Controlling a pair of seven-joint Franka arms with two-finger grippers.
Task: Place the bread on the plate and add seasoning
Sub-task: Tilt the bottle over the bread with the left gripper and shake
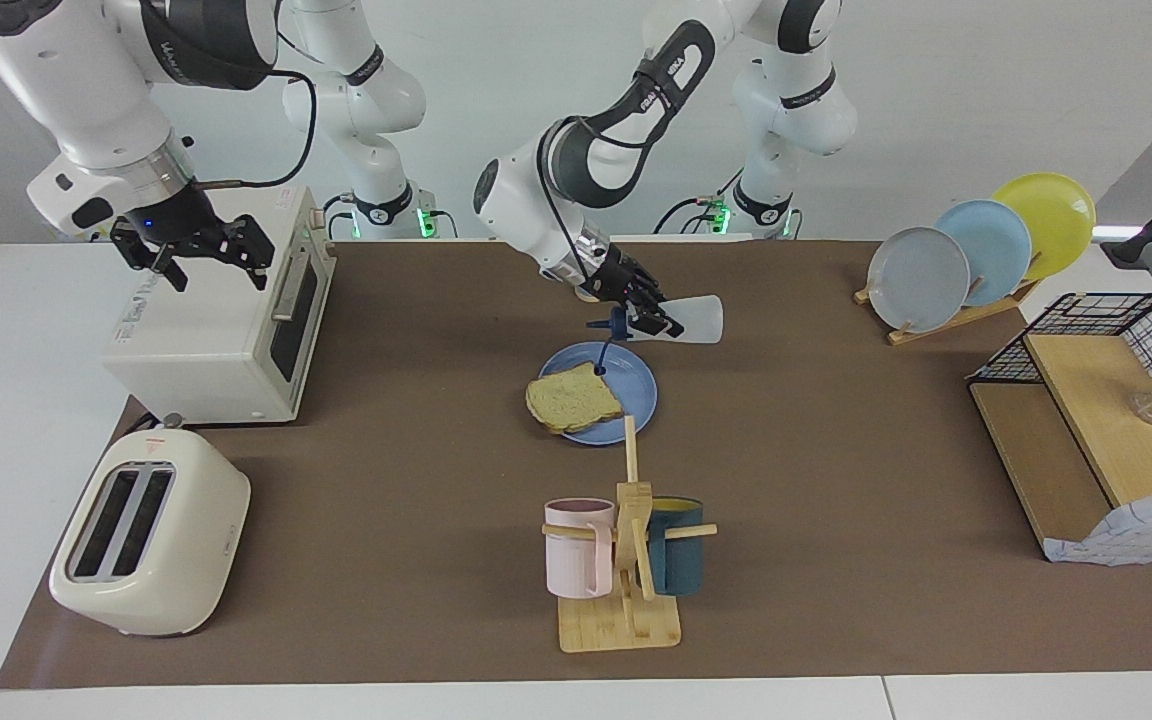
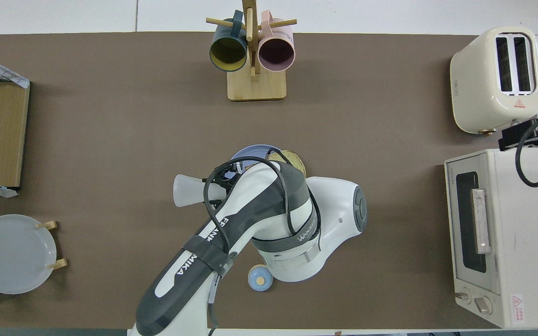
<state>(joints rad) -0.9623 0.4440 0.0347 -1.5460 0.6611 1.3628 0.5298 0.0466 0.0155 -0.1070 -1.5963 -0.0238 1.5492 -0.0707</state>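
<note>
Left gripper (image 1: 654, 322): you have it clamped on the seasoning bottle (image 1: 688, 320), which it holds tipped on its side over the plate's rim.
Seasoning bottle: you can see its dark cap (image 1: 618, 322) pointing toward the right arm's end of the table, with the cap's tether hanging down over the plate; the pale body sticks out toward the left arm's end.
Right gripper (image 1: 198, 252): your right claw is spread wide and holds nothing; it waits in the air over the toaster oven (image 1: 218, 320).
Bread (image 1: 572, 398): you will find the toast slice lying on the plate, its crust overhanging the rim toward the right arm's end.
Plate (image 1: 638, 384): your periwinkle-blue plate sits mid-table, nearer to the robots than the mug rack (image 1: 628, 560).
Bell (image 2: 260, 278): small and blue-domed, it stands nearer to the robots than the plate, partly hidden under the left arm in the overhead view.
Toaster (image 1: 148, 534): it stands at the right arm's end, farther from the robots than the toaster oven.
</note>
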